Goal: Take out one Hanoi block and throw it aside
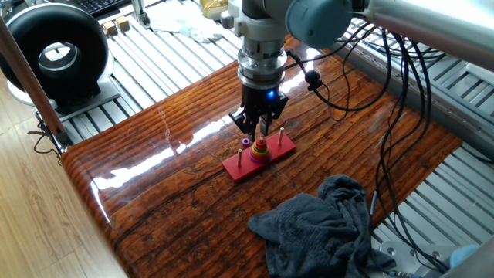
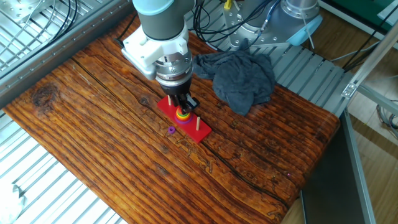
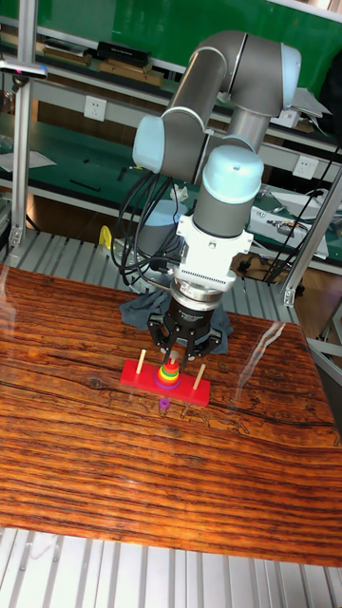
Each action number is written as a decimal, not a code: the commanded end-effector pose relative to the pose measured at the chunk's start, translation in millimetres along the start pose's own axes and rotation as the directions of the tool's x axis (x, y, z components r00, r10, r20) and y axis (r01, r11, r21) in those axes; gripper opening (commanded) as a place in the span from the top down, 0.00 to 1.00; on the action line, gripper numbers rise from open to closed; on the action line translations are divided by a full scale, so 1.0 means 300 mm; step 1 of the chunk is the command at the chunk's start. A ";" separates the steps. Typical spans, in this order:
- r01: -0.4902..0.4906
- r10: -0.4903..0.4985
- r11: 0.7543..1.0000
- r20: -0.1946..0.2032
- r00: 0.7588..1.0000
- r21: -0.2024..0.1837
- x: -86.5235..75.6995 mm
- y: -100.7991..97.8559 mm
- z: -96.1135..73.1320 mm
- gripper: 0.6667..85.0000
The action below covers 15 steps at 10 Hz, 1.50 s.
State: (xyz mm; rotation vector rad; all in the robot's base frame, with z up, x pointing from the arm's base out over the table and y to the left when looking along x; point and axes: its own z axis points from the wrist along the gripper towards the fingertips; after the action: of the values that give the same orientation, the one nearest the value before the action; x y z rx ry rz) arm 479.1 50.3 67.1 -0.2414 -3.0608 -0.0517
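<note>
A red base (image 1: 245, 167) with three thin pegs lies mid-table. Coloured rings (image 1: 261, 153) are stacked on its middle peg. On top sits the tiny red-pink Hanoi block (image 3: 170, 366), partly hidden by the fingers. My gripper (image 1: 261, 131) hangs straight over this stack. It is open, and its fingers reach down on either side of the peg's top (image 3: 172, 355). In the other fixed view the gripper (image 2: 181, 106) covers the stack's top (image 2: 182, 114). A small purple ring (image 2: 171, 130) lies loose on the wood beside the base (image 3: 163, 404).
A crumpled dark grey cloth (image 1: 324, 224) lies near one table edge (image 2: 239, 78). Black cables (image 1: 401, 93) hang from the arm over the far side. A round black device (image 1: 58, 54) stands off the table on the metal slats.
</note>
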 end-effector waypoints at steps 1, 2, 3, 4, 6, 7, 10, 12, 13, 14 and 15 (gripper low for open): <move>0.006 -0.006 1.000 -0.008 1.000 -0.008 0.015 0.007 0.020 0.60; 0.008 -0.008 1.000 0.003 1.000 -0.008 0.010 0.004 0.032 0.60; 0.009 -0.009 1.000 0.008 1.000 -0.004 0.008 0.001 0.034 0.60; 0.009 -0.009 1.000 0.012 1.000 -0.002 0.005 -0.001 0.034 0.60; 0.010 -0.010 1.000 0.010 1.000 0.003 0.008 -0.006 0.033 0.60; 0.010 -0.010 1.000 0.010 1.000 0.003 0.008 -0.006 0.033 0.60; 0.007 -0.007 1.000 0.010 1.000 -0.003 0.008 -0.001 0.033 0.60; 0.005 -0.005 1.000 0.008 1.000 0.002 0.013 -0.006 0.029 0.59; 0.005 -0.005 1.000 0.008 1.000 0.002 0.018 -0.006 0.023 0.59; 0.008 -0.008 1.000 0.007 1.000 0.005 0.020 -0.008 0.021 0.59; 0.010 -0.010 1.000 0.006 1.000 0.008 0.022 -0.011 0.019 0.59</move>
State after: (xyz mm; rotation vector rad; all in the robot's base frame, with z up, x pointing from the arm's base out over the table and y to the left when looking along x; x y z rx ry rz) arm 472.6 47.1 58.8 -0.2212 -3.0691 -0.0284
